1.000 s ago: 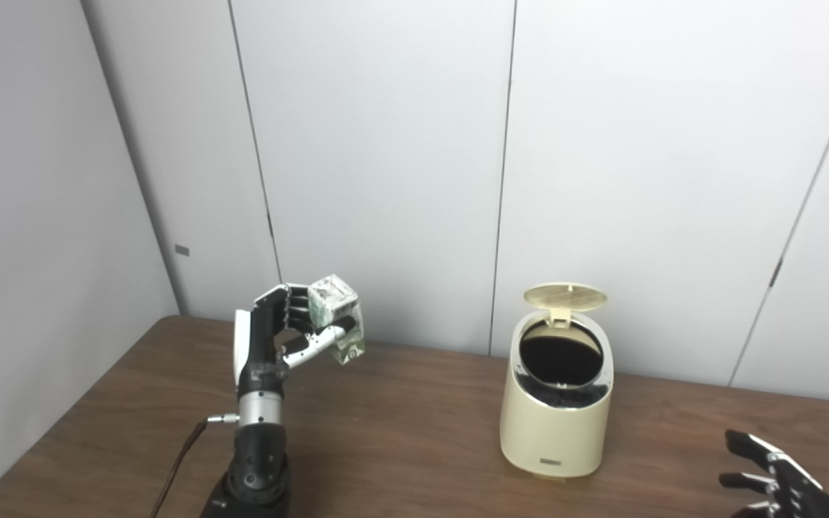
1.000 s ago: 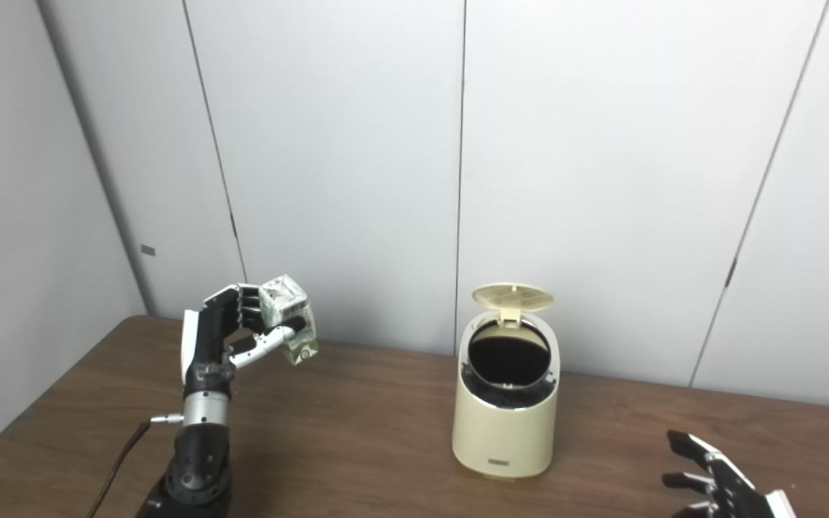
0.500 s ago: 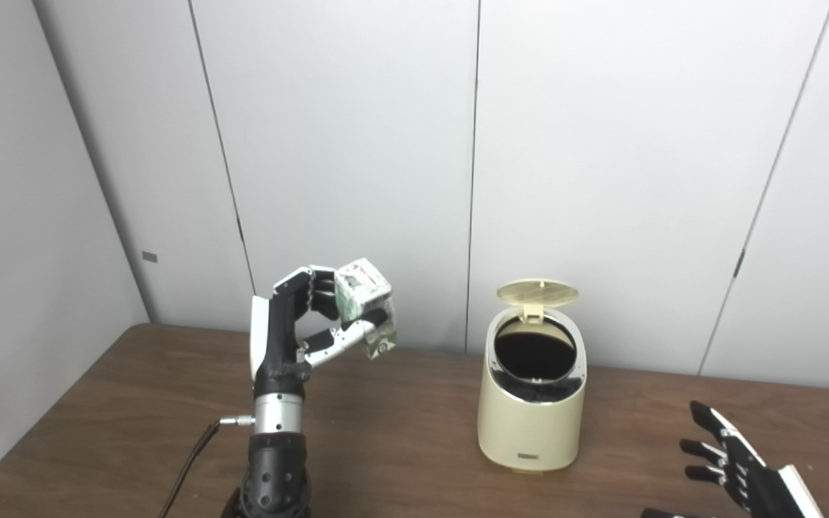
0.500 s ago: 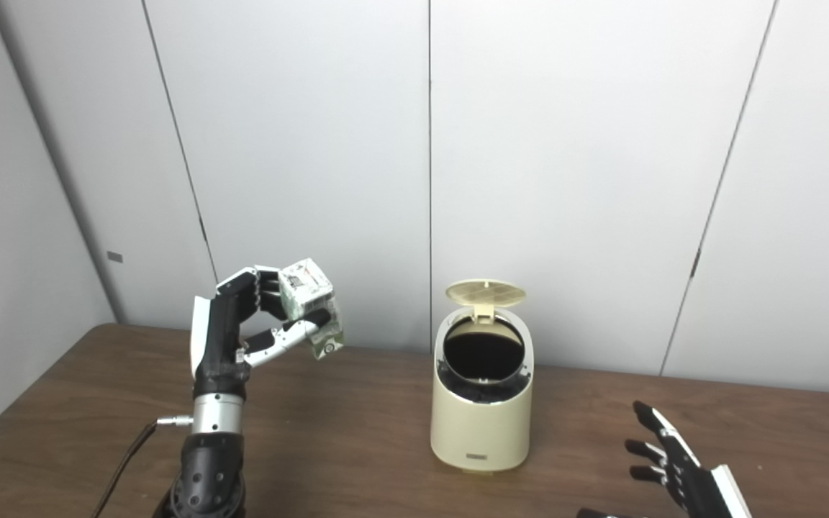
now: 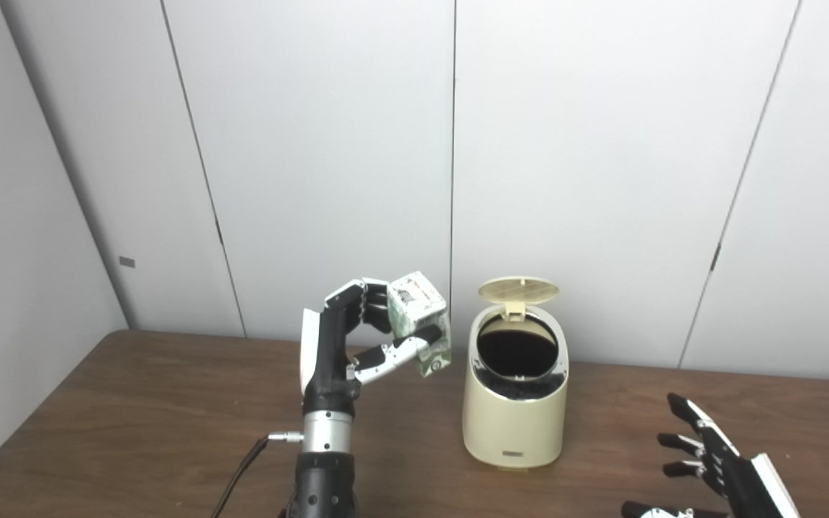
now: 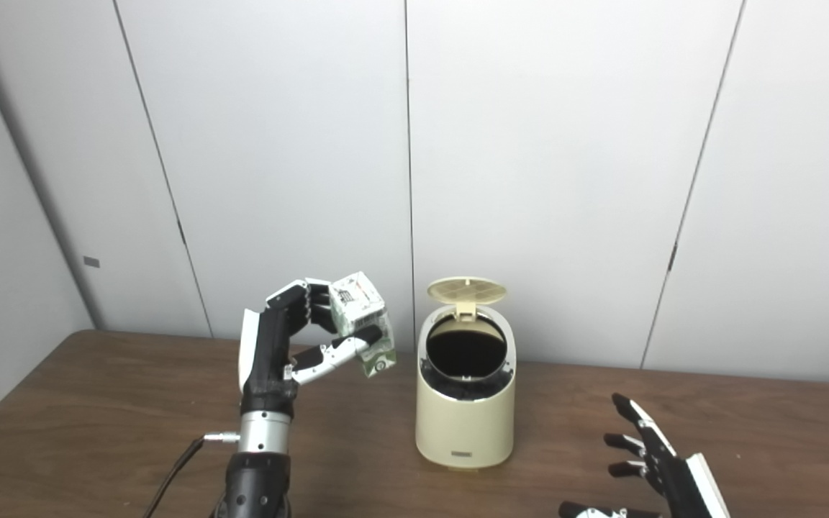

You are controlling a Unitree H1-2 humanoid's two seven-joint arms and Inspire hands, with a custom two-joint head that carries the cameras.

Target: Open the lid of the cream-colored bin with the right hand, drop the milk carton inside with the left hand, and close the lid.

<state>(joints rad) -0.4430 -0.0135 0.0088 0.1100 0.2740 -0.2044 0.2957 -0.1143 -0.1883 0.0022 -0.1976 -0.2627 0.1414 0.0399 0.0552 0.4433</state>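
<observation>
Left eye view: one cream bin (image 5: 515, 417) stands on the brown table (image 5: 134, 417), its round lid (image 5: 519, 290) tipped up at the back hinge, the dark inside open to view. The left hand (image 5: 346, 345) is raised upright just left of the bin, fingers and thumb closed around one small milk carton (image 5: 419, 320), held tilted at about the height of the bin's mouth and clear of the table. In this view the carton's edge sits very near the bin's wall; contact cannot be told. The right hand (image 5: 717, 460) is low at the table's near right, fingers spread, holding nothing. A cable (image 5: 242, 471) runs from the left wrist.

Right eye view: same things, but a clear strip of wall shows between carton (image 6: 363, 313) and bin (image 6: 465, 417), so they are apart. About as much of the right hand (image 6: 655, 457) shows here.

Count: one bin, one lid, one carton, two hands.
</observation>
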